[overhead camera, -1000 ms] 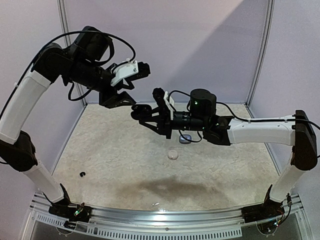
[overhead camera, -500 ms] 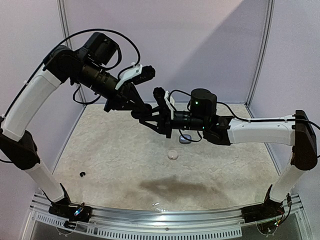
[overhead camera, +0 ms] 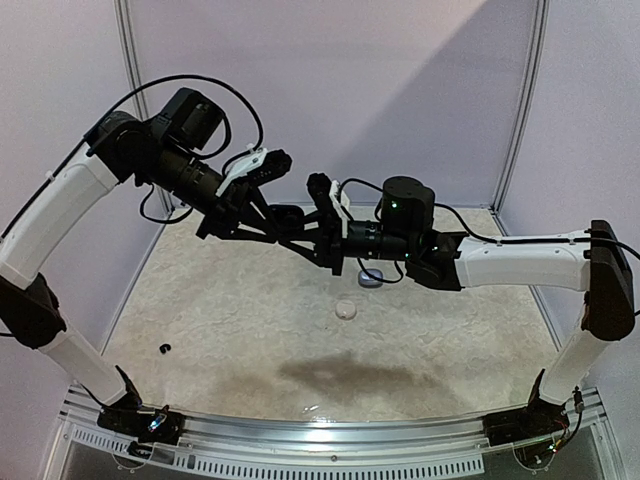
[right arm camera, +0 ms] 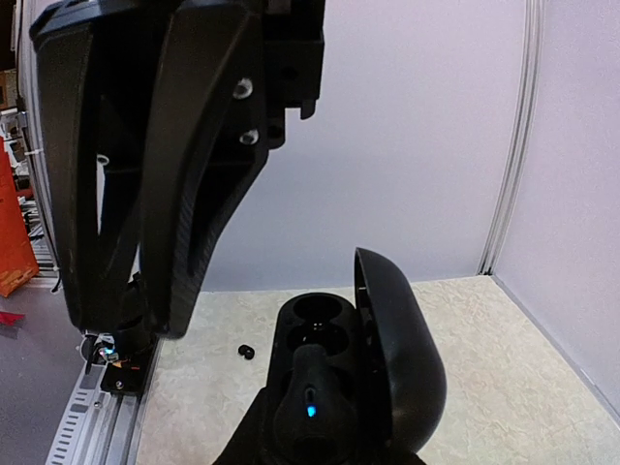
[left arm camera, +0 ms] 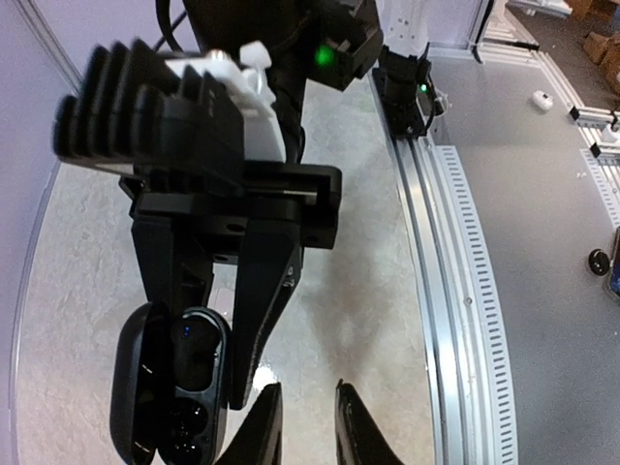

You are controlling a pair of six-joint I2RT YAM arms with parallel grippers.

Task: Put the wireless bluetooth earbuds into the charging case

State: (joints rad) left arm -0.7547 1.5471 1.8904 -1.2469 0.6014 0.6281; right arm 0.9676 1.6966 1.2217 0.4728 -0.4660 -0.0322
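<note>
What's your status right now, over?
Right claw grips open black charging case aloft. Left claw beside it, slightly open, empty. One black earbud lies on table. Nothing blocking.

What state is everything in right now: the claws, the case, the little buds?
left claw: slightly open, empty
black charging case: lid open, held in mid-air
right claw: shut on the black charging case
seated earbud: in the case, blue light on
second socket: looks empty
loose earbud: lying on the table

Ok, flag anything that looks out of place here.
One black earbud lies alone near the left side of the table, far from the black case, which the right gripper holds open in the air. It looks stray.
</note>
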